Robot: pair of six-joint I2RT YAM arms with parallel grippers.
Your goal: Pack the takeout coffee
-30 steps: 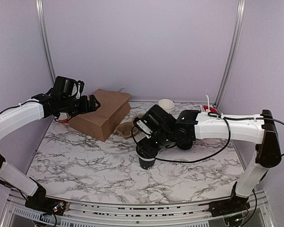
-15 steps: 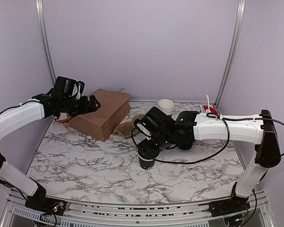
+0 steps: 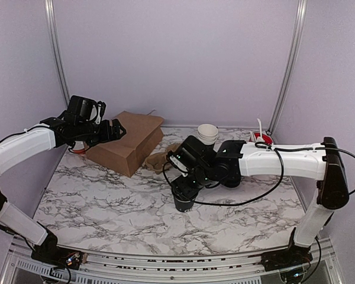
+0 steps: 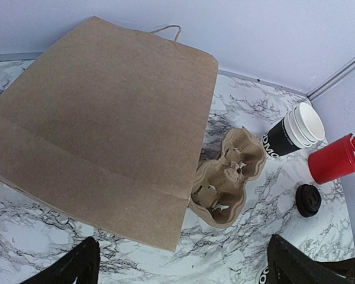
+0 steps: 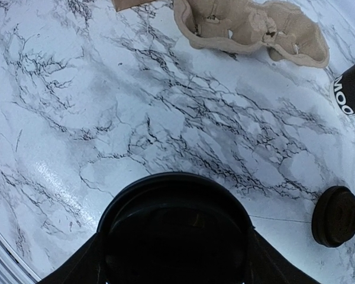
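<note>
The takeout coffee (image 3: 183, 202), a small black cup with a black lid, stands upright on the marble table (image 3: 106, 207) near the middle. My right gripper (image 3: 188, 184) is on top of it. In the right wrist view the round black lid (image 5: 176, 231) fills the gap between my two fingers, which are shut on its sides. My left gripper (image 3: 115, 129) is open and empty, held in the air above the near edge of the brown paper bag (image 3: 128, 142). In the left wrist view the bag (image 4: 100, 118) lies flat below the left gripper (image 4: 186, 273).
A cardboard cup carrier (image 3: 160, 158) lies between the bag and the coffee, and also shows in the wrist views (image 4: 228, 177) (image 5: 248, 26). A stack of lidless cups (image 4: 293, 130), a red holder (image 4: 331, 160) and a pile of black lids (image 5: 337, 216) stand at the back right.
My right arm has settled slightly lower and to the left over the cup. The cup has stayed in place. The left arm has not moved.
</note>
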